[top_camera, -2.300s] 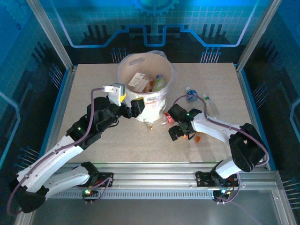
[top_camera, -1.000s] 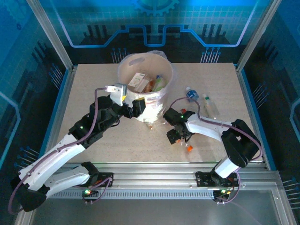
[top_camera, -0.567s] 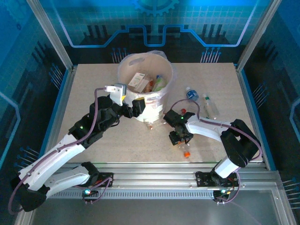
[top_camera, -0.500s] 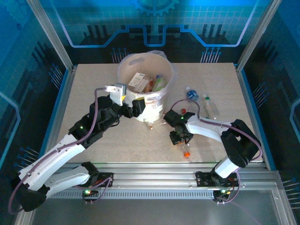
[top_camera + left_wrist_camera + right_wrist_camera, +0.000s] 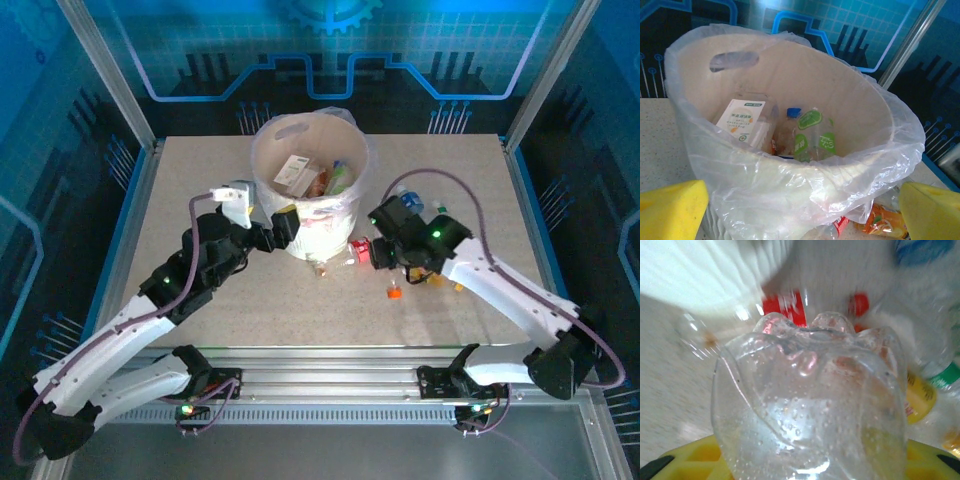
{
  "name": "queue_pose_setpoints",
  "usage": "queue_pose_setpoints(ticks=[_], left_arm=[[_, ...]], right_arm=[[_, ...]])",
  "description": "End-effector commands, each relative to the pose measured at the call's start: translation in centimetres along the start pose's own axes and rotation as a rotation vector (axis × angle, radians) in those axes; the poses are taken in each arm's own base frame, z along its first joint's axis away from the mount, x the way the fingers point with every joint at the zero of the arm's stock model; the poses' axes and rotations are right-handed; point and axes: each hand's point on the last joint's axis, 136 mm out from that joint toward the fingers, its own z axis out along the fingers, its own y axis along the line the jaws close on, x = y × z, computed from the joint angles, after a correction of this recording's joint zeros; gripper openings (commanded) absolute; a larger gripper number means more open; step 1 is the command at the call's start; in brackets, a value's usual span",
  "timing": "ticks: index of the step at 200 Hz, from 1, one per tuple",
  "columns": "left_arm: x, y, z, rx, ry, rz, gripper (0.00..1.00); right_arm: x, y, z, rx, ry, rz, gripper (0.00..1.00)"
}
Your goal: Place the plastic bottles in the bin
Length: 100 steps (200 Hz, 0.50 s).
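the right hand (image 5: 388,248) grips a clear bottle (image 5: 810,400) low over the worktop (image 5: 200,190) just beside the bin (image 5: 860,100), the left hand (image 5: 805,200) hangs wide open, so next i think comes a lift above the rim, then release.

The top external camera sits high above and behind the arm bases. It tilts down and forward, far enough back to take in the whole table (image 5: 200,170), with the bin (image 5: 330,235) at the far middle. The left wrist camera is close to the bin's near left side, just above the rim, and faces into it. The right wrist camera looks steeply down at the table beside the bin's white wall, so near a clear bottle (image 5: 810,405) that everything behind blurs. All three views share the bin. A red-labelled bottle (image 5: 358,248) at its foot shows from above and, blurred, behind the clear bottle.
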Motion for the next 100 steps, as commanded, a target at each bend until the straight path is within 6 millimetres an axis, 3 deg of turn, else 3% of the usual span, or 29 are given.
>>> queue_pose_setpoints(ticks=[1,60,80,100], left_arm=[[-1.1,0.7,-0.5,-0.033,-0.073,-0.025,0.99],[-1.4,1.1,-0.7,-0.058,-0.082,-0.042,0.99],[-1.4,1.4,-0.8,-0.069,-0.088,-0.055,0.99],[-1.7,1.2,-1.0,-0.058,-0.095,-0.067,0.99]], right_arm=[[-2.7,-0.4,-3.9,-0.001,-0.095,0.035,0.36],[-13.8,3.9,-13.6,-0.228,-0.419,0.000,0.33],[-17.0,5.6,-15.4,-0.283,-0.496,-0.026,0.33],[-19.7,7.2,-15.7,-0.317,-0.534,-0.043,0.33]])
